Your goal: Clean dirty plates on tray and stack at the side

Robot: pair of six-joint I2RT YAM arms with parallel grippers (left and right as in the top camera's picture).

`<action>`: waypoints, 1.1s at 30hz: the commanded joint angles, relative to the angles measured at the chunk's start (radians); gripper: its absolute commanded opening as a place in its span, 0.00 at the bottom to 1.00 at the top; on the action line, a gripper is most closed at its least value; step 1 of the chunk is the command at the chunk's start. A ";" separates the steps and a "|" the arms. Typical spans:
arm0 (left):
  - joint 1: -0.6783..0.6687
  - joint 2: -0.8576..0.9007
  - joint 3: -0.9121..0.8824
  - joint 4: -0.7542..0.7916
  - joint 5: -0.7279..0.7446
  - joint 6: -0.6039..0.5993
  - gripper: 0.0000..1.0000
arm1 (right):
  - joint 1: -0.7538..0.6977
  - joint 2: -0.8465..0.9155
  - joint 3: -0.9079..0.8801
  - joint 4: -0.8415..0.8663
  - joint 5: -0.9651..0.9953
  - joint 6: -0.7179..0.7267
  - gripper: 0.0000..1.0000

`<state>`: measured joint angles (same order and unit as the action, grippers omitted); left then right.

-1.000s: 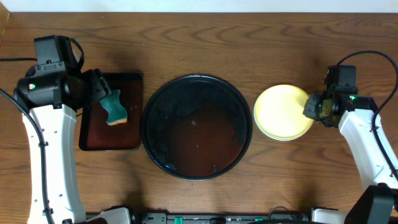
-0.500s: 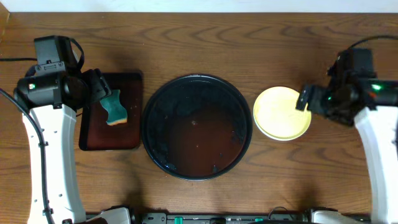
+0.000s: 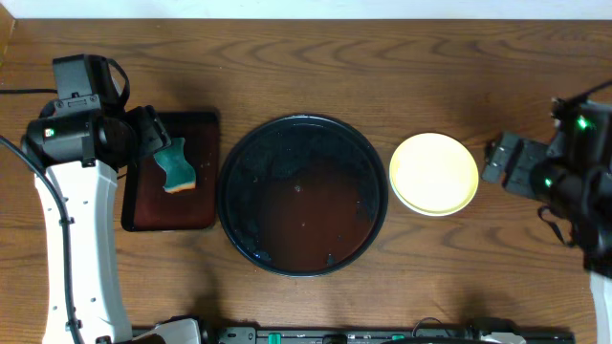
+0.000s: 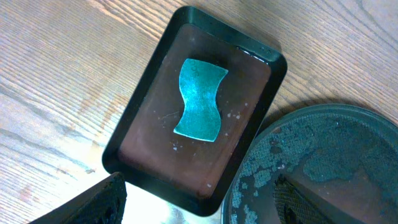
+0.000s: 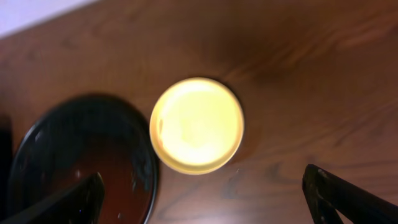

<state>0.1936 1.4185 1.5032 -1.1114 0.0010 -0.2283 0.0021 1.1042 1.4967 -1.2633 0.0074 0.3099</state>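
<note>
Yellow plate (image 3: 433, 173) lies flat, face up, beside the tray (image 3: 223, 196); left end effector (image 4: 199, 205) and right end effector (image 5: 205, 199) gape open.

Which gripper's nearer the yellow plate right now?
Right. The right gripper sits just right of the yellow plate; the left gripper is over the rectangular tray, beyond the round tray.

round tray (image 3: 287, 222): 1 | rectangular tray (image 3: 158, 205): 1 | sponge (image 3: 176, 165): 1 | yellow plate (image 3: 434, 172): 1

Even bright light; blurred right-wrist view.
</note>
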 commanded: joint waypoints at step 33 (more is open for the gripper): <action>0.002 0.000 0.010 -0.002 -0.002 0.006 0.77 | -0.113 -1.099 -1.486 1.276 -0.103 -0.176 0.99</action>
<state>0.1936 1.4185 1.5032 -1.1114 0.0010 -0.2283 -0.1062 0.0257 0.0349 -0.0006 -0.0666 0.1463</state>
